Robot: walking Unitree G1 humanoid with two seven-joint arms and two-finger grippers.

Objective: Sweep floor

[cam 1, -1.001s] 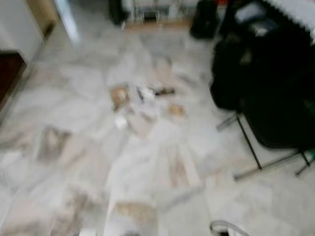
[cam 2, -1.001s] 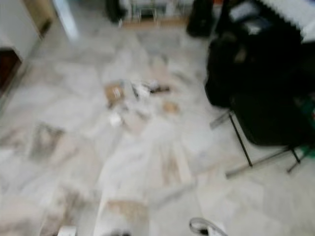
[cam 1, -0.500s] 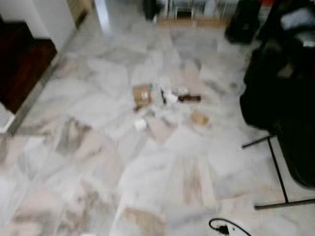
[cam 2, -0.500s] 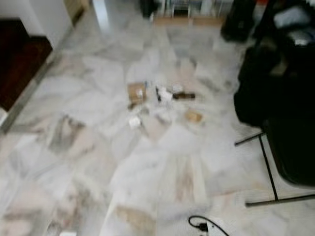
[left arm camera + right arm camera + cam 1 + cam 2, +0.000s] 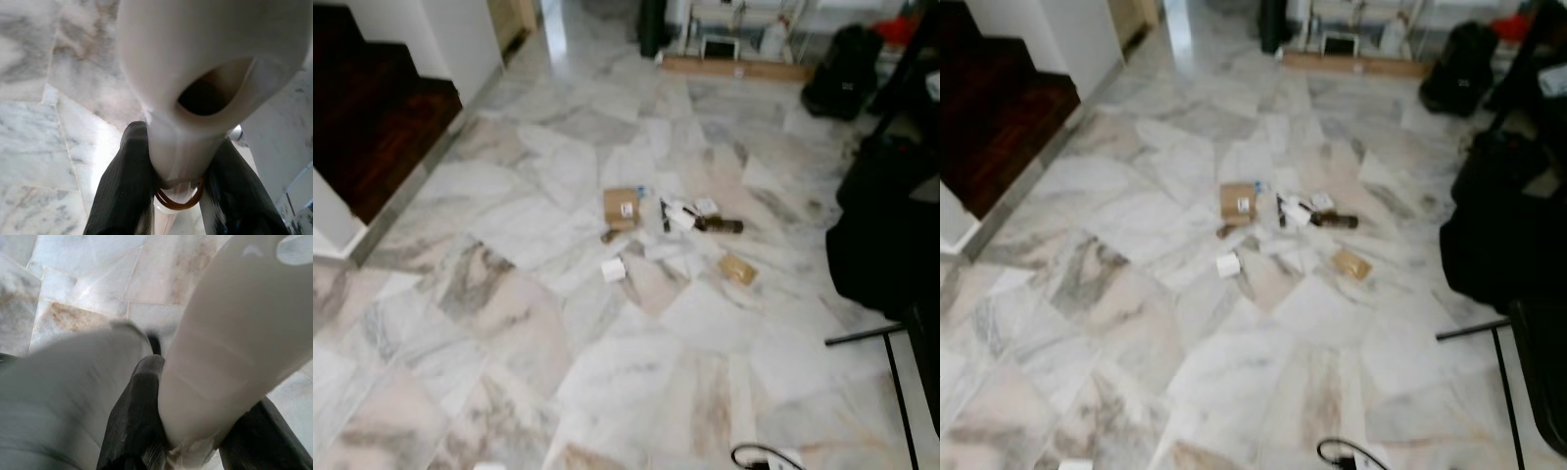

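A pile of litter lies mid-floor on the marble tiles: a small cardboard box point(image 5: 621, 208), a small white block point(image 5: 613, 269), white scraps point(image 5: 680, 215), a dark bottle point(image 5: 722, 226) and a tan packet point(image 5: 737, 268). In the left wrist view, my left gripper point(image 5: 178, 191) is shut on a thick white handle point(image 5: 195, 73) with a hole in its end and rubber bands around it. In the right wrist view, my right gripper point(image 5: 195, 440) is shut on another white handle point(image 5: 234, 347). A blurred grey shape point(image 5: 63, 391) crosses beside it.
A dark wooden step point(image 5: 362, 127) and a white wall corner point(image 5: 460, 39) stand at the left. Black bags point(image 5: 886, 235) and thin metal legs point(image 5: 891, 362) crowd the right side. A black backpack point(image 5: 842, 73) and a low shelf point(image 5: 734, 39) sit at the back. A cable point(image 5: 759, 456) lies near my feet.
The camera has swung left and the picture has sharpened: the step now fills more of the left, and the black bags sit nearer the right edge. The litter itself has not moved.
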